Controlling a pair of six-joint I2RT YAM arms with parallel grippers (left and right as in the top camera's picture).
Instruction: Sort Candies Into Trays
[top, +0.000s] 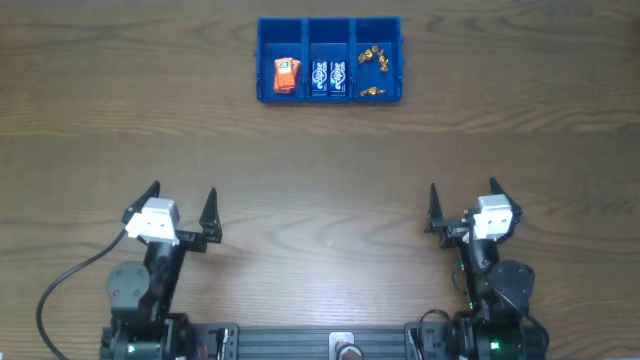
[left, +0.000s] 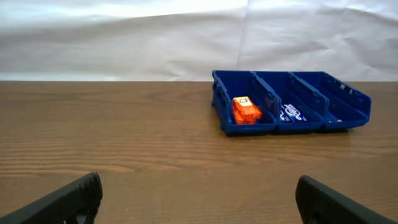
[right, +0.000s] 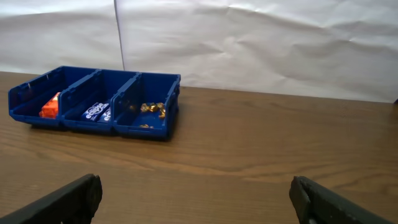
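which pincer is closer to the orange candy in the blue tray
Left. In the top view the left pincer sits below-left of the orange wrapped candy; the right pincer is farther off, below-right.

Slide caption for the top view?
Sorted candies in blue tray; left end effector and right end effector open, far from it.

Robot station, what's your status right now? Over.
Left gripper and right gripper open, empty, near their bases. Blue tray holds orange candies, blue candies, gold candies, one kind per compartment. Only wooden table between arms and tray.
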